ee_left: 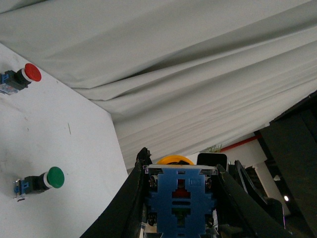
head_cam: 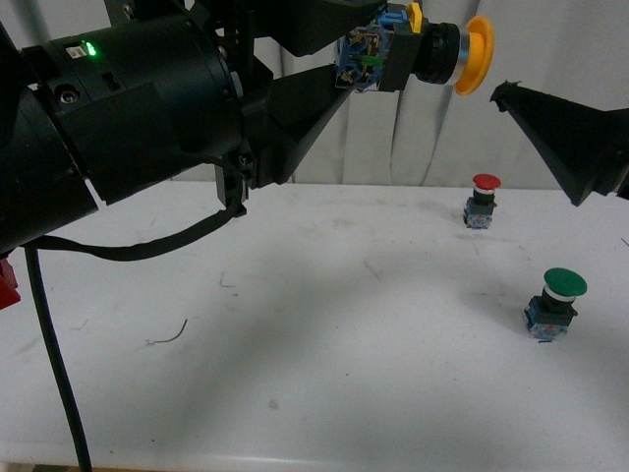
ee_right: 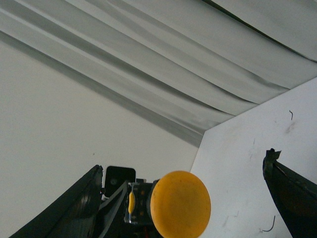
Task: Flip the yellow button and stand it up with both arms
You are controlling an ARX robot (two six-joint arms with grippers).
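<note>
The yellow button (head_cam: 432, 54) is held high above the white table, lying sideways with its yellow cap pointing right. My left gripper (head_cam: 359, 59) is shut on its blue-grey base. In the left wrist view the blue base (ee_left: 181, 198) fills the gap between the black fingers, with the cap edge behind. My right gripper (head_cam: 511, 93) is open, and one black finger (head_cam: 570, 138) shows just right of the cap, apart from it. In the right wrist view the yellow cap (ee_right: 181, 203) faces the camera between the two spread fingers (ee_right: 292, 193).
A red-capped button (head_cam: 482, 202) stands at the back right of the table (head_cam: 314, 334). A green-capped button (head_cam: 555, 305) stands nearer at the right. Both also show in the left wrist view: red (ee_left: 22, 77), green (ee_left: 42, 181). Grey curtain hangs behind. A black cable (head_cam: 59, 374) hangs at the left.
</note>
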